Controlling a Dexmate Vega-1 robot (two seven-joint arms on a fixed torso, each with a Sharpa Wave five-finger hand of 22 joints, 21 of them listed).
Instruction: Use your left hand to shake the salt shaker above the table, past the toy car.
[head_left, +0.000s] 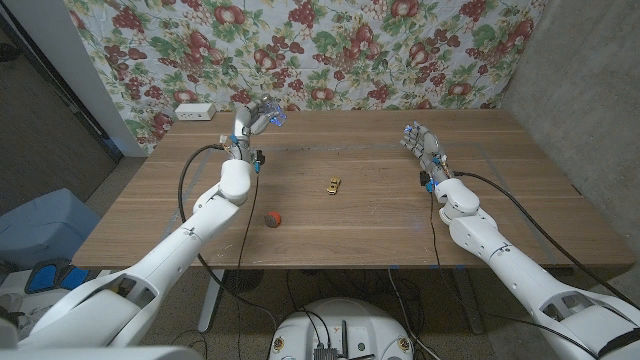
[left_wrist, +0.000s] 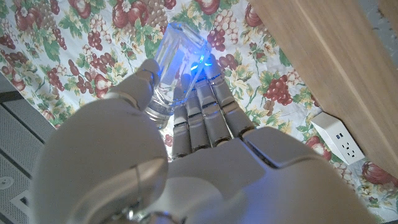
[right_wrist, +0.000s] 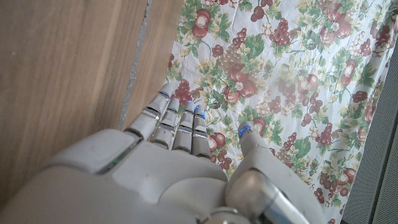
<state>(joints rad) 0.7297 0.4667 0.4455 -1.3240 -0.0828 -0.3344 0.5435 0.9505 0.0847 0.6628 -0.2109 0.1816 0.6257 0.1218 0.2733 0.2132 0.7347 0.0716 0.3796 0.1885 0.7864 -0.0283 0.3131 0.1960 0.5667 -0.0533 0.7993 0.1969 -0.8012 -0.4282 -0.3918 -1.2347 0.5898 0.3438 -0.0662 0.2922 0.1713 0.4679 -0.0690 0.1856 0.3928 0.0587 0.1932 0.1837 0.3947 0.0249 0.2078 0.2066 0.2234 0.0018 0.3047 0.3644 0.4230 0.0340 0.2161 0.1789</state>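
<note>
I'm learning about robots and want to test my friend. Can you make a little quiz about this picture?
1. True or false: the left hand holds the salt shaker up off the table.
2. What lies nearest the toy car? A) red ball B) white power strip C) right hand
3. Fill in: the right hand holds ____.

Key: 1 true. 2 A. 3 nothing; its fingers are apart.
</note>
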